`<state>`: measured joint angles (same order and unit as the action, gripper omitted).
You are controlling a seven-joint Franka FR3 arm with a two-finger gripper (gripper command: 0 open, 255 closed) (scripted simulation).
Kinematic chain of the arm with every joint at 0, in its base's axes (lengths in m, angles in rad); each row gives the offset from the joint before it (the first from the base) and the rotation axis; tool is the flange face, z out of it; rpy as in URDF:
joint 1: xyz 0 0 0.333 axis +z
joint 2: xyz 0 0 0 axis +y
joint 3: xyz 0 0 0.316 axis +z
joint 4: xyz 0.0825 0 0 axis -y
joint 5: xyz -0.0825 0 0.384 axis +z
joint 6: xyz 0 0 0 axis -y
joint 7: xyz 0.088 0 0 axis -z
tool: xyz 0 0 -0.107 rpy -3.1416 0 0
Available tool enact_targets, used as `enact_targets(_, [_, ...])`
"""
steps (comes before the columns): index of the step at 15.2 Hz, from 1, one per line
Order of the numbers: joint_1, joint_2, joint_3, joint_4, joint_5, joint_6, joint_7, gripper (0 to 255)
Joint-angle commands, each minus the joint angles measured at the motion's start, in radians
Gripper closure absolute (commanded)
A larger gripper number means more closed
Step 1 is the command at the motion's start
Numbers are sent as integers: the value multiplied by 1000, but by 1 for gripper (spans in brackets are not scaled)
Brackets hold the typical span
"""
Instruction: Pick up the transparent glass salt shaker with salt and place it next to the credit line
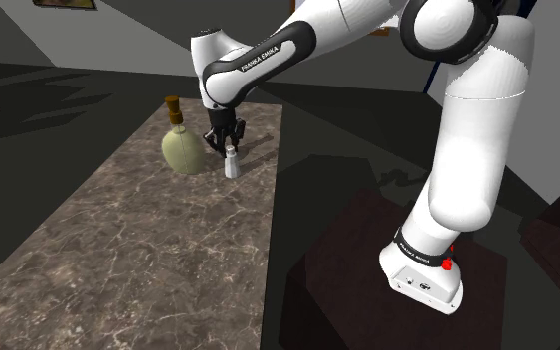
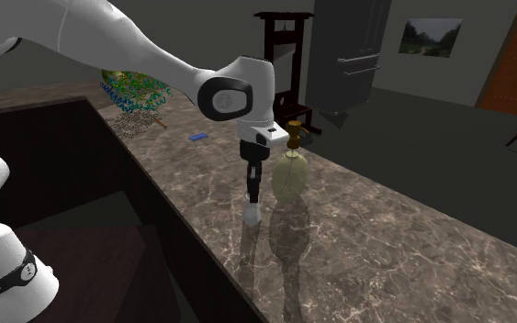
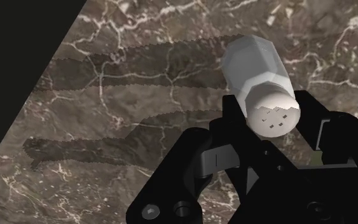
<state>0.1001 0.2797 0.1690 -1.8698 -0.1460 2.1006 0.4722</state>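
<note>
In the shoulder view the gripper (image 1: 226, 141) is closed on the top of the pale salt shaker (image 1: 232, 164), just beside a corked bottle (image 1: 182, 149) on the marble tabletop (image 1: 118, 259). Whether the base has lifted is unclear.

The second exterior view shows a small blue card (image 2: 198, 137), likely the target, well apart, so carrying and placing are not yet done.

In the wrist view the fingers clasp the perforated cap, and the base faces away.

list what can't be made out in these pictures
Salt shaker, wrist view: its contents, since the body is drawn opaque pale grey.
Small blue thing, second exterior view: too small to identify.
Colourful heap, second exterior view: far off, its top hidden by the arm.
</note>
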Motion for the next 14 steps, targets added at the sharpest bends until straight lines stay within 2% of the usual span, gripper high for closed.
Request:
enact_targets(1, [0, 0, 0, 0, 0, 0, 0, 255])
enact_targets(8, [0, 0, 0, 0, 0, 0, 0, 255])
enact_targets(14, [-1, -32, 3, 39, 10, -70, -11, 255])
